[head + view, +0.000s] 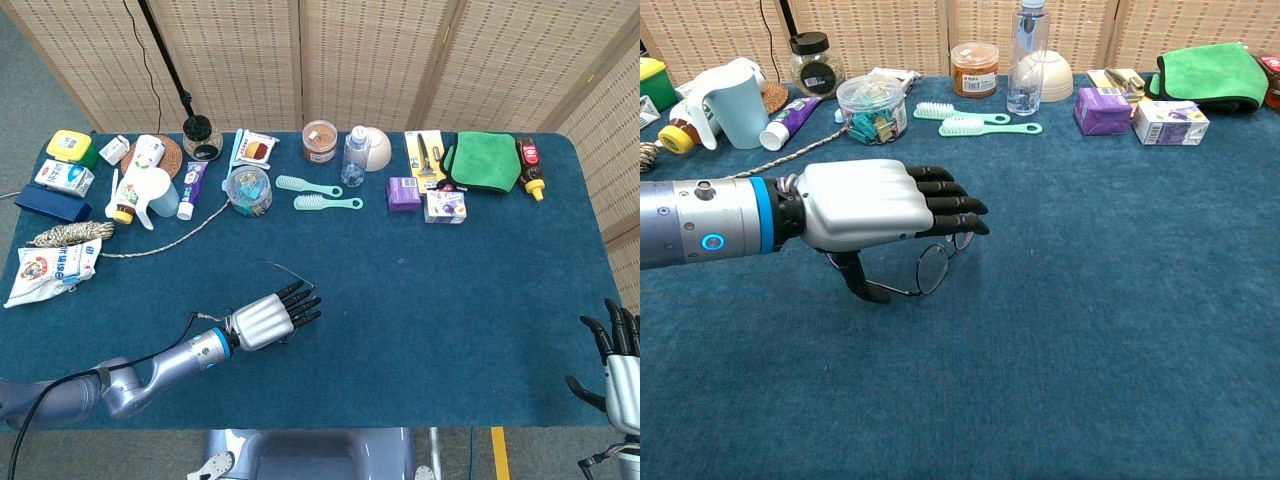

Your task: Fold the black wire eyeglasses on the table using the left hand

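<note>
Eyeglasses [930, 265] lie on the blue table [1120, 300] directly under the left hand [875, 205], which hovers palm down above them with its fingers stretched forward and side by side and its thumb hanging down toward the cloth near the closer temple wire. The hand seems to hold nothing; whether the thumb tip actually touches the wire cannot be told from either view.

From the chest view one round lens shows just below the fingertips, and a thin temple runs back from it toward the thumb. From the head view most of the far temple shows beyond the hand, so the frame's long axis appears to run roughly along the fingers' direction, slanting away and to the robot's right. That is what the folding move turns on, in my judgement: the temples lie beneath and behind the palm, so the hand must come down and sweep a temple inward.

Part of the frame, including some of the second lens, is covered. The right hand [620, 365] sits well apart at the table's near right corner, fingers spread, partly cut off.
</note>
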Controlling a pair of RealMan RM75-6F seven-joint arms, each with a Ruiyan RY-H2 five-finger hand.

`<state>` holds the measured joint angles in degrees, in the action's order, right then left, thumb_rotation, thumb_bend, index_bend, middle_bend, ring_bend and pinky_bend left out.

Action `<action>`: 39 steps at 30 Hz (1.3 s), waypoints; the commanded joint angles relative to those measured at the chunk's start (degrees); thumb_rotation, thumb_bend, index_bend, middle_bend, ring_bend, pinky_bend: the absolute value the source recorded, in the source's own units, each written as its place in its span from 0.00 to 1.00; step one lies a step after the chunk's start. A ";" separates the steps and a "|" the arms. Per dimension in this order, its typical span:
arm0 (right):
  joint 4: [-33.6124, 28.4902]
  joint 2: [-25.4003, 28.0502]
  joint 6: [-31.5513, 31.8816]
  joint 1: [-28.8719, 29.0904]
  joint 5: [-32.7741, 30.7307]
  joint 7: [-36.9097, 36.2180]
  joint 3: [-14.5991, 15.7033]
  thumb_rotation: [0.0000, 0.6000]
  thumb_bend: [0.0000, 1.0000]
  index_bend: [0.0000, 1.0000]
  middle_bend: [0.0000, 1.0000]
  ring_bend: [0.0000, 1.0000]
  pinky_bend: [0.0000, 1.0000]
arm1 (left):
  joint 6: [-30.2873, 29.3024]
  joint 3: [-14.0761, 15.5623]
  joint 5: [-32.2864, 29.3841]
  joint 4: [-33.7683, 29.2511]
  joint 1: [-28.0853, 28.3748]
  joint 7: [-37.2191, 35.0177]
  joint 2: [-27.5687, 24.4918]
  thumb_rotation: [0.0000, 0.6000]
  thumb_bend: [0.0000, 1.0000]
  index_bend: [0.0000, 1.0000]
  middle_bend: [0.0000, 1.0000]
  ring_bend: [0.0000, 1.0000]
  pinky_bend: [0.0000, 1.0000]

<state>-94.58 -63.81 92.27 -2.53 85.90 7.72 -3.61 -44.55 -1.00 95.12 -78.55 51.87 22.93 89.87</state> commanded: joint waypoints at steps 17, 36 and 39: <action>0.76 -0.27 -0.78 -0.05 -1.10 -0.62 -0.32 1.00 0.00 0.23 0.02 0.05 0.06 | 0.57 -0.70 -3.44 2.45 1.70 1.49 2.66 0.83 0.19 0.34 0.00 0.00 0.00; 1.22 -0.62 -1.27 0.20 -1.18 -1.06 -0.47 1.00 0.00 0.23 0.02 0.05 0.07 | -0.23 0.24 -4.58 0.86 1.64 1.29 1.66 0.85 0.22 0.33 0.00 0.00 0.00; 1.24 -0.61 -1.22 0.21 -1.14 -1.08 -0.51 1.00 0.00 0.23 0.02 0.05 0.07 | 0.04 0.21 -5.24 0.14 1.61 1.11 1.39 0.85 0.22 0.23 0.00 0.00 0.00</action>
<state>-93.34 -64.42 91.06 -2.33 84.76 6.64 -4.13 -44.59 -0.77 90.06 -78.23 53.50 24.12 91.36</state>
